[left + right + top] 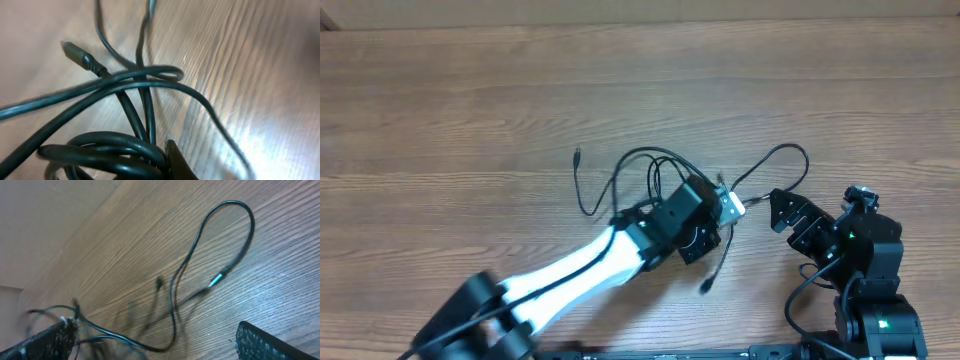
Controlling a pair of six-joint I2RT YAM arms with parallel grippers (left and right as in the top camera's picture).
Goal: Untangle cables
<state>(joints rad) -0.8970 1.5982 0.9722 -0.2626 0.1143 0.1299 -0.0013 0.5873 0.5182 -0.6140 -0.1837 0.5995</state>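
The thin black flexible cables (112,150) lie bunched near the middle of the brown wood-grain counter (470,100), a little toward its near edge, between the arms. The white-and-black left arm (590,260) has its jaws clenched, apparently on a coiled strand of the bunch. The black right arm (865,250) sits just beside the bunch, its jaws released and grasping nothing. A pull from here could drag the whole bunch along, since nothing pins the far side, or cinch the crossing loops tighter (a small metal plug tip (75,52) could also catch in a loop). Counted: one counter, two arms, one bunch, and two plug tips plain from overhead. How many separate cords there are I cannot tell.
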